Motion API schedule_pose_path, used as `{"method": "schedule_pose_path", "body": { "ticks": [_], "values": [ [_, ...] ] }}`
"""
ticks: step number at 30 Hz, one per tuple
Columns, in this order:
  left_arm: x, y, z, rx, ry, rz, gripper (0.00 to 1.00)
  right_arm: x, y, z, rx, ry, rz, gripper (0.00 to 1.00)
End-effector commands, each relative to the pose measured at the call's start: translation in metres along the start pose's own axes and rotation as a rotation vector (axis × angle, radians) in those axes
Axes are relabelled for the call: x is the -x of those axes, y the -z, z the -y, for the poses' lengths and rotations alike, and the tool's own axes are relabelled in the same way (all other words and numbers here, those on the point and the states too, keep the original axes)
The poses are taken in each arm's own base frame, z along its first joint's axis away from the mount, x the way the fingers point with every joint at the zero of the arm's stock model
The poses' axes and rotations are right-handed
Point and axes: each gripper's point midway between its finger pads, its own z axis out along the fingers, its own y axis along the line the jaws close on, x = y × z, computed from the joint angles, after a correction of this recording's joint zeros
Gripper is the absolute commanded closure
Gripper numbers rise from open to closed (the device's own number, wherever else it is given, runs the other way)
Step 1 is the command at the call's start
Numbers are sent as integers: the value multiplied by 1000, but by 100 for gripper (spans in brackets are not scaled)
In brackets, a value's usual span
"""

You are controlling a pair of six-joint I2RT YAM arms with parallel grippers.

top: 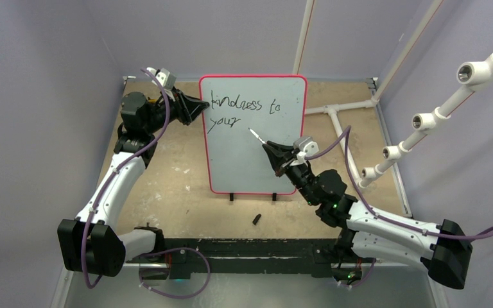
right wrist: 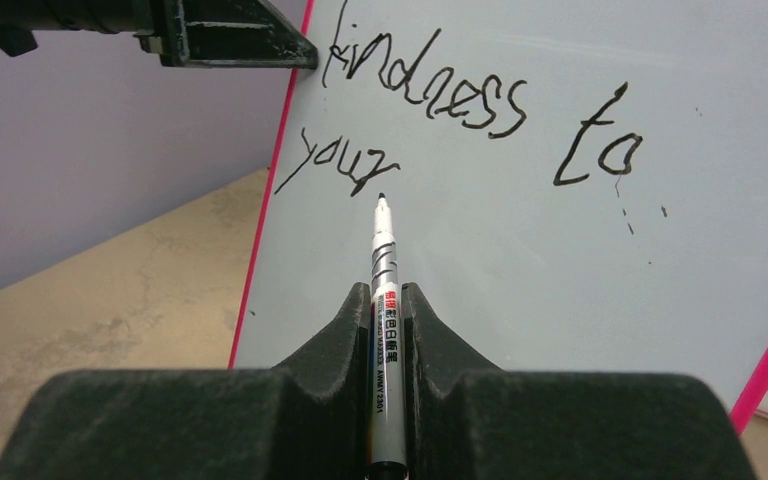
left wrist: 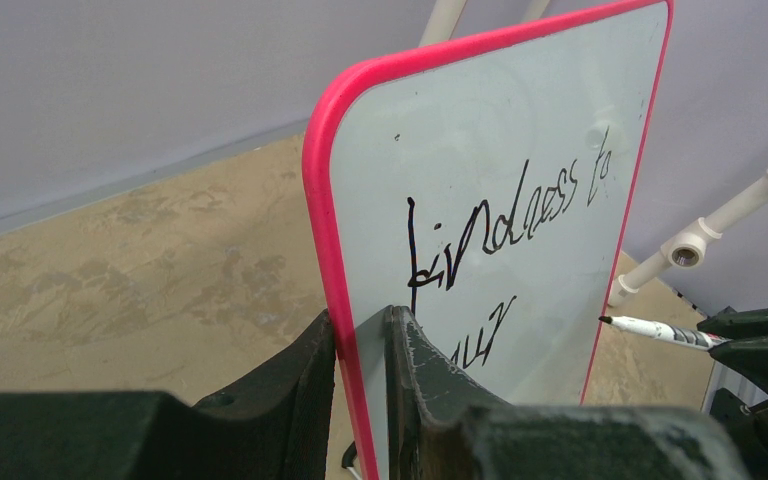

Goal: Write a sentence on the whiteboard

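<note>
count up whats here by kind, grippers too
whiteboard: 1
marker: 1
black piece, maybe a cap: 1
grippers: 2 (left gripper, right gripper)
total: 5

Marker (top: 255, 135) tip near upright whiteboard (top: 244, 168)

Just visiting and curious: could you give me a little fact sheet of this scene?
Board: upright pale whiteboard with a pink-red rim, standing on the tan table
Writing: black handwritten sentence, reads "kindness to / your"
Left claw: clamped on the board's left rim
Right claw: gripping a silver marker pen, tip just after "your"; contact unclear
Also: small black cap-like piece lying in front of the board
</note>
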Motion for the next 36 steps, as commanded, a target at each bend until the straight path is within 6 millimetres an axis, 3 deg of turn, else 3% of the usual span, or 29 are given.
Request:
{"method": "schedule_pose_path", "body": {
  "ticks": [1,11,28,36],
  "values": [
    [-15,-1,-7,26,25,-36,100,34,-11,5,-69,-75,91,100],
    [-15,-1,-7,24,26,-36,100,36,-27,-3,-72,-56,77,100],
    [-13,-1,-5,16,26,-32,100,8,-46,2,-165,-65,-35,100],
    [-12,0,-4,14,25,-29,100,-1,-51,-6,-127,-44,-60,100]
  ]
}}
